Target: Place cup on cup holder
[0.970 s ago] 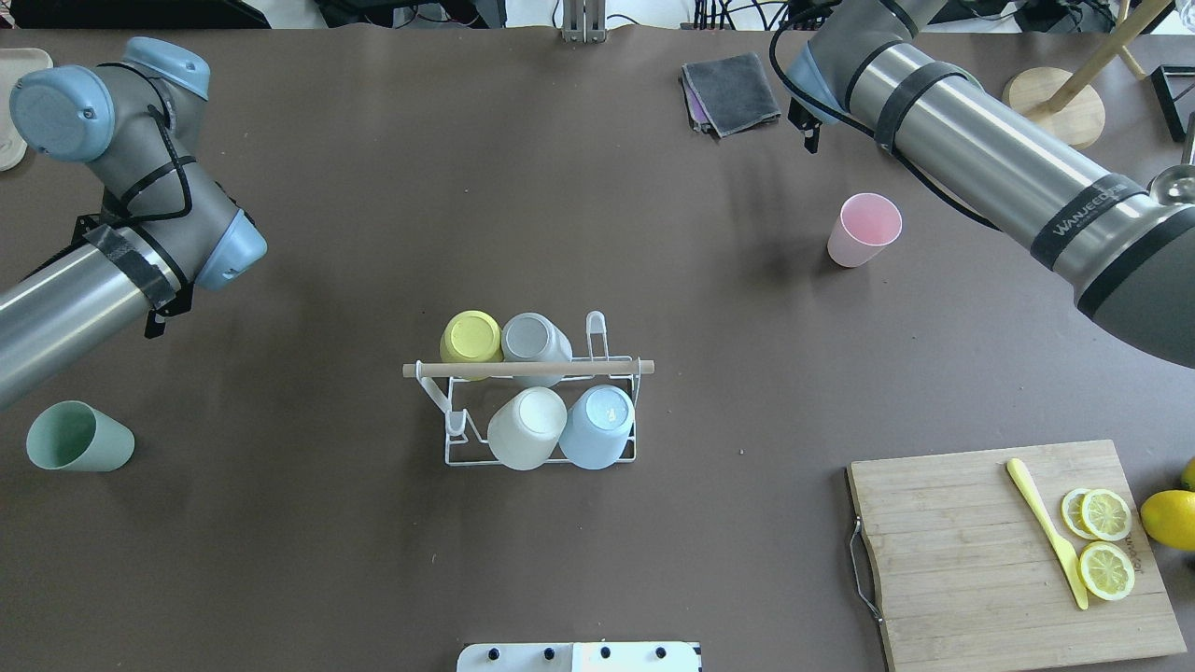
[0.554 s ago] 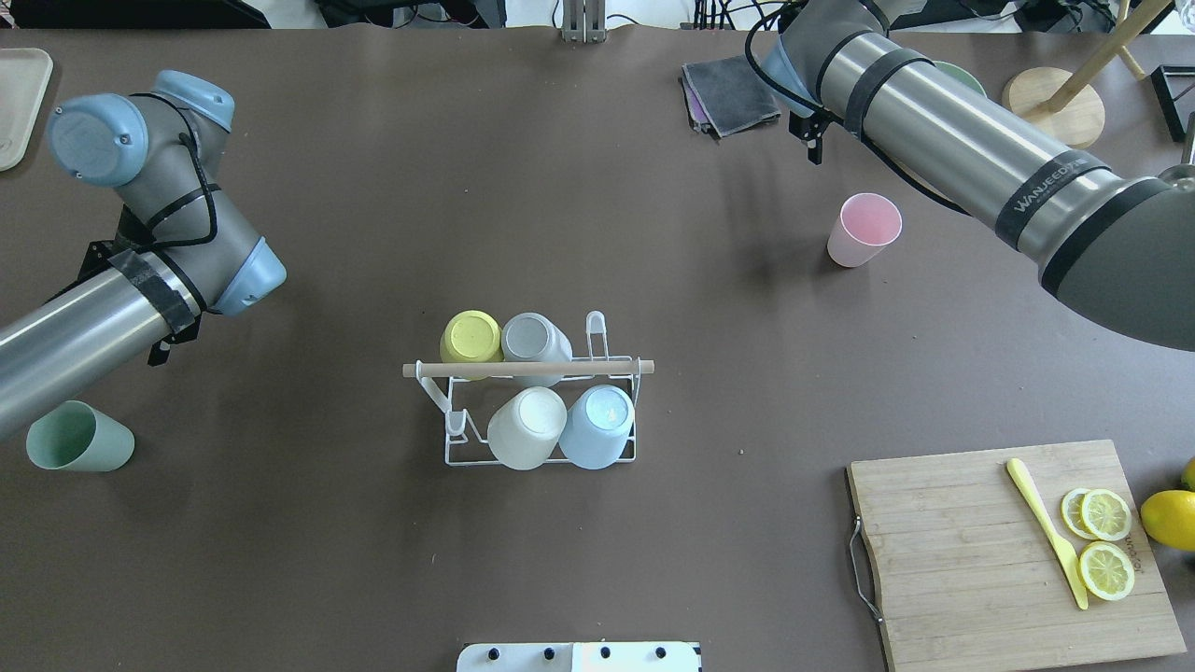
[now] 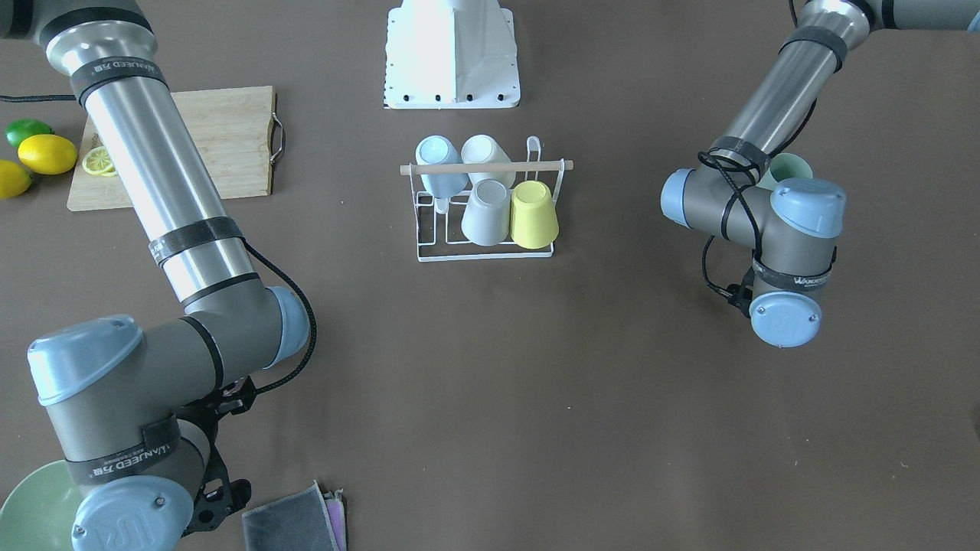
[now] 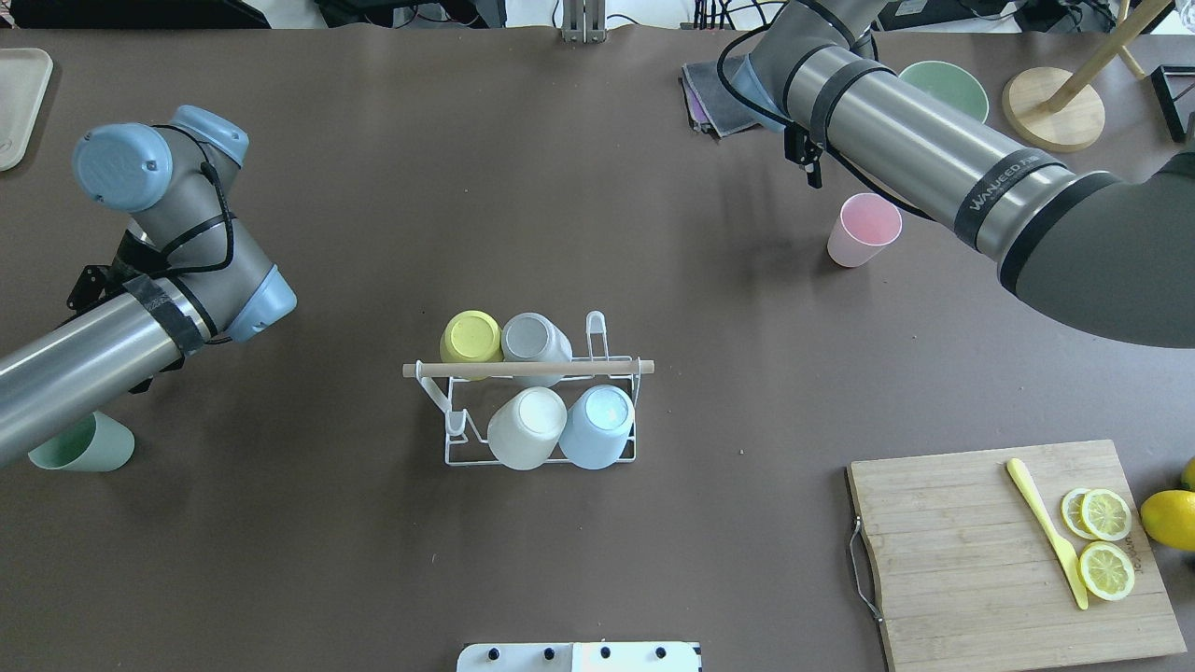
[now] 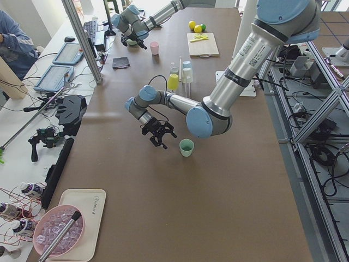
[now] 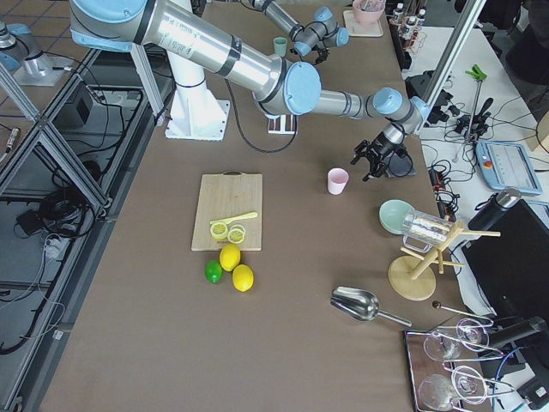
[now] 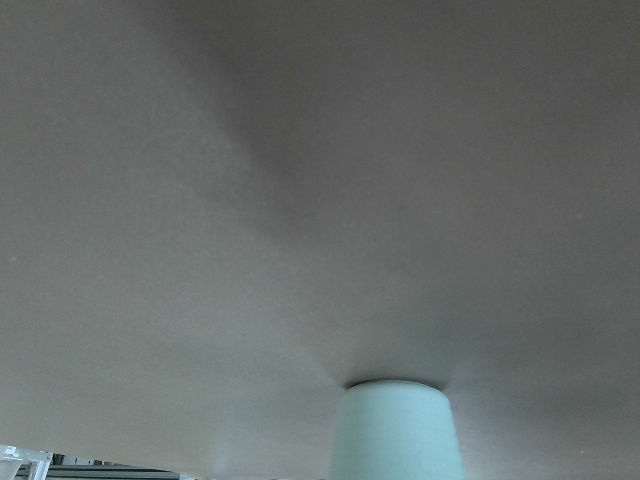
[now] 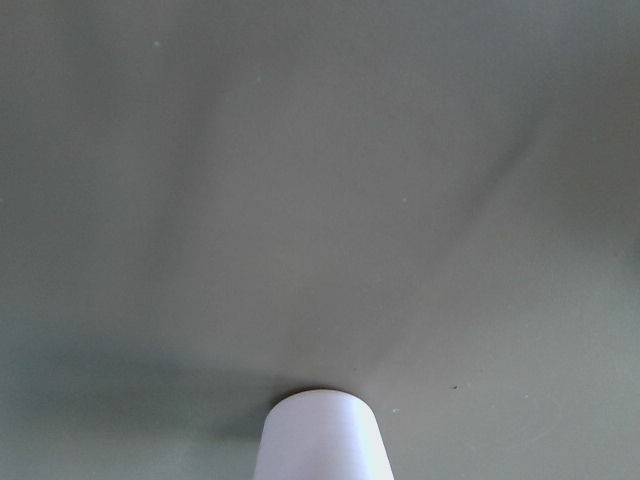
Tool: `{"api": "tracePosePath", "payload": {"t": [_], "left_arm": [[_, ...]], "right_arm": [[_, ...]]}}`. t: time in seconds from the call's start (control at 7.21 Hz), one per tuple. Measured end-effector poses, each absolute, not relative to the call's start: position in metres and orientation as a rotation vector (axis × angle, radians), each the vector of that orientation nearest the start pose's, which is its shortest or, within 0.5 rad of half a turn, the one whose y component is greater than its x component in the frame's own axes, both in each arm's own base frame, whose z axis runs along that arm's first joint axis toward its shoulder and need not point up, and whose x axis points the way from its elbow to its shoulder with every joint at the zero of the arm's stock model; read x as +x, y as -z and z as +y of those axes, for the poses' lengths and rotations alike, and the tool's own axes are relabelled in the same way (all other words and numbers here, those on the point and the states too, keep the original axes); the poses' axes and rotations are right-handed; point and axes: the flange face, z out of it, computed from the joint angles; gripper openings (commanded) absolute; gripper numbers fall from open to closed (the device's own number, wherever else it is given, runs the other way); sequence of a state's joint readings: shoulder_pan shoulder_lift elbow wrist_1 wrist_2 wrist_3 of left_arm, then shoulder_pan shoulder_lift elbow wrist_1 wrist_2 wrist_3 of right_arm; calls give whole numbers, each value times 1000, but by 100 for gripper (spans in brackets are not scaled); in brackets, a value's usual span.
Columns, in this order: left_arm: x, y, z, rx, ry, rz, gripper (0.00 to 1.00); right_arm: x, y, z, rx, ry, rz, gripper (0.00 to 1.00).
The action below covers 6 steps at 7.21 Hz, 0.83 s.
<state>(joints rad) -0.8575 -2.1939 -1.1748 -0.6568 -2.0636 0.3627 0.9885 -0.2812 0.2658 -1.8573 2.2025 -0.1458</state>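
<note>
Swinging closer since second ago: left arm [image 4: 177,233] by green cup [image 4: 79,450], right arm [image 4: 915,154] by pink cup [image 4: 864,230]; both jaws open; grasps likely next.

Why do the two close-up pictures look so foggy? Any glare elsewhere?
Left wrist view: the green cup is out of focus, broad shadow on the table. Right wrist view: the pink cup equally blurred. Overhead view: sharp, a bright glint on the blue cup.

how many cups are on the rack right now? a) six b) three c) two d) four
d, four sit upside down on the rack: the yellow cup, grey cup, cream cup and blue cup.
</note>
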Motion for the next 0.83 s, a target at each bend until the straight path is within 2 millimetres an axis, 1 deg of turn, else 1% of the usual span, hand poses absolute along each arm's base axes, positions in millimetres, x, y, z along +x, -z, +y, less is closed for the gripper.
{"api": "tracePosePath", "payload": {"t": [0.28,0.55,0.83], "left_arm": [[368,-558,-537,-789,-862,341,96],[374,-559,-531,-798,-884,337,93],[372,-560,-528,-814,-945,360,93]], "right_arm": [[-434,-408,-756,-460,624,-545,100],[-438,-420,-750,-481,646,-540,100],[-437,-429,-747,-495,675,-528,100]]}}
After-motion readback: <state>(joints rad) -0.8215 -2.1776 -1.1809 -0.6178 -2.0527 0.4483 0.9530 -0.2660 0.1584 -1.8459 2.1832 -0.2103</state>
